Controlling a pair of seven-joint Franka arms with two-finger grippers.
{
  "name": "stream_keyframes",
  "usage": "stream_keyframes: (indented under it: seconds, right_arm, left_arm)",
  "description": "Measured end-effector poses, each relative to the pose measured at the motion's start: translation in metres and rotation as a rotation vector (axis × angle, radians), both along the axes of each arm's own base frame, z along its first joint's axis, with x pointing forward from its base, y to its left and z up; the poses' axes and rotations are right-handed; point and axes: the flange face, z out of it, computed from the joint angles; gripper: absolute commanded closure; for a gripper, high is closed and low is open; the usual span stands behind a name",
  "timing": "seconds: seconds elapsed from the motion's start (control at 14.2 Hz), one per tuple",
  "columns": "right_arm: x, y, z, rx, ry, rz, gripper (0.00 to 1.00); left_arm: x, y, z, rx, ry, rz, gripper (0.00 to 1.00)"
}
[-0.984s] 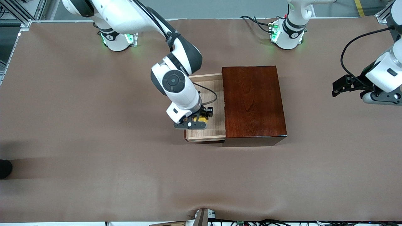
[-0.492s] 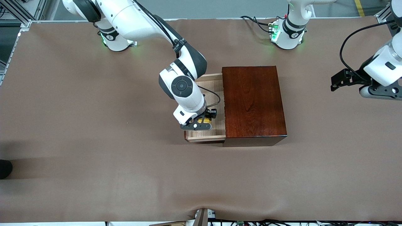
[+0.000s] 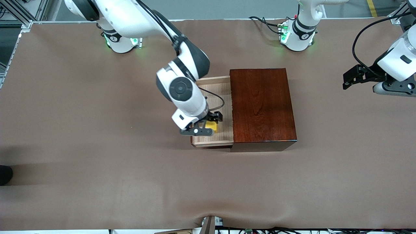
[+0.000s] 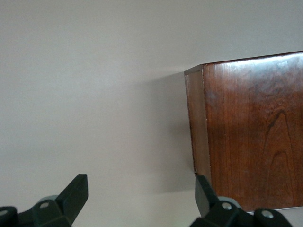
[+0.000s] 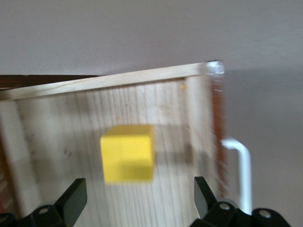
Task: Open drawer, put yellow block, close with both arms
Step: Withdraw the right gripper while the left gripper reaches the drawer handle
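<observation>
Block in the open drawer, closing still to do

The yellow block [image 5: 128, 153] lies free on the floor of the drawer [image 3: 224, 141], pulled out from the dark box [image 3: 262, 105] mid-desk; the right claw [image 3: 205, 125] hovers over it, fingers spread and empty. The left claw [image 4: 137, 201], also spread and empty, waits over the desk [image 3: 97, 162] toward its own end edge. Left: lift clear and push the drawer shut; only the right arm itself stands in the way.

The small yellow cube block [image 3: 212, 125] lies in the pulled-out pale wood drawer [image 3: 224, 138], under the right arm's open black claw [image 3: 205, 125], at nine o'clock of the glossy mahogany box [image 3: 262, 104].
</observation>
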Motion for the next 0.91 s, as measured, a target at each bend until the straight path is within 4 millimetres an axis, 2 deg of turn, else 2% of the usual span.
stream_keyframes:
  seconds: [0.14,0.28,0.35,0.49,0.63,0.91]
  right_arm:
    - [0.001,-0.034,0.066,0.001,0.019,-0.018,0.00]
    - [-0.003,-0.080,0.129,-0.015,0.036,-0.040,0.00]
    - [-0.008,-0.107,0.153,-0.040,0.046,-0.037,0.00]
    - [-0.017,-0.164,0.185,-0.123,0.033,0.005,0.00]
    - [-0.026,-0.224,0.200,-0.167,0.021,0.035,0.00]
    - [-0.037,-0.362,0.205,-0.166,0.020,0.082,0.00]
  left_arm:
    - [0.000,0.000,0.000,0.000,0.000,0.000,0.00]
    - [0.000,-0.002,-0.001,0.000,0.003,-0.001,0.00]
    - [0.000,-0.005,-0.004,0.000,0.007,0.005,0.00]
    - [0.002,-0.023,-0.013,0.001,0.024,0.051,0.00]
    - [0.003,-0.067,-0.029,0.004,0.048,0.115,0.00]
    - [-0.007,-0.198,-0.088,0.010,0.102,0.183,0.00]
